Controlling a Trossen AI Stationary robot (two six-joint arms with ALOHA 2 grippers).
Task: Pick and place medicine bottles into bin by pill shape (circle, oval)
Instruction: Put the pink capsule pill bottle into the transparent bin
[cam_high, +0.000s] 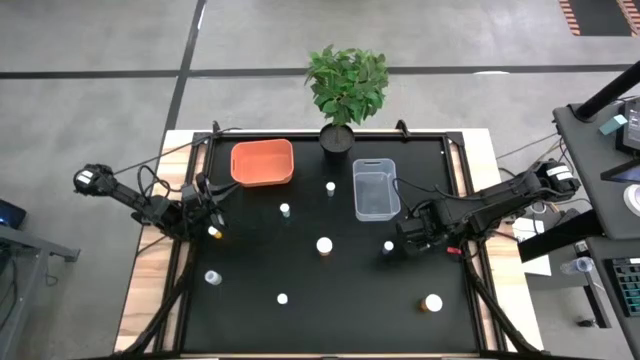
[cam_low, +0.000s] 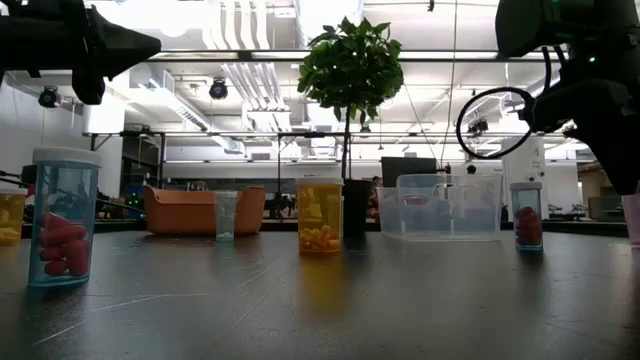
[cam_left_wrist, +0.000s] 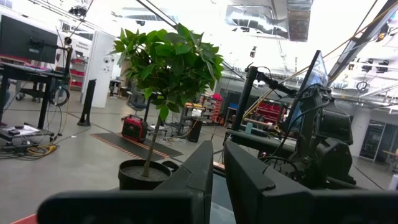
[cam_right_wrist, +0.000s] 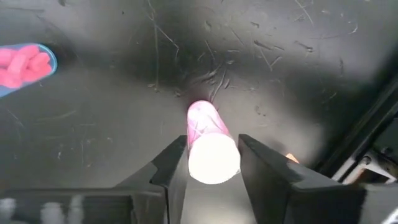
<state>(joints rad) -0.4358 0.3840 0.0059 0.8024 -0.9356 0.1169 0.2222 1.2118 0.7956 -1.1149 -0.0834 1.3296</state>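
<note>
At the worktop's (cam_high: 300, 330) right side, the right hand (cam_right_wrist: 213, 163) brackets a pink-tinted bottle (cam_right_wrist: 210, 143) with its 2 fingers, seemingly grasping it from above for a straight lift toward a bin (the left hand (cam_left_wrist: 216, 163) waits clenched, empty).

Bright ceiling lights (cam_low: 240, 25) wash out the top of the low view and the left wrist view. The black counter (cam_high: 300, 270) shows dull glare patches. In the right wrist view, a white cap (cam_right_wrist: 213, 158) blooms overexposed, and the near fingers (cam_right_wrist: 171, 171) are soft-edged.
</note>
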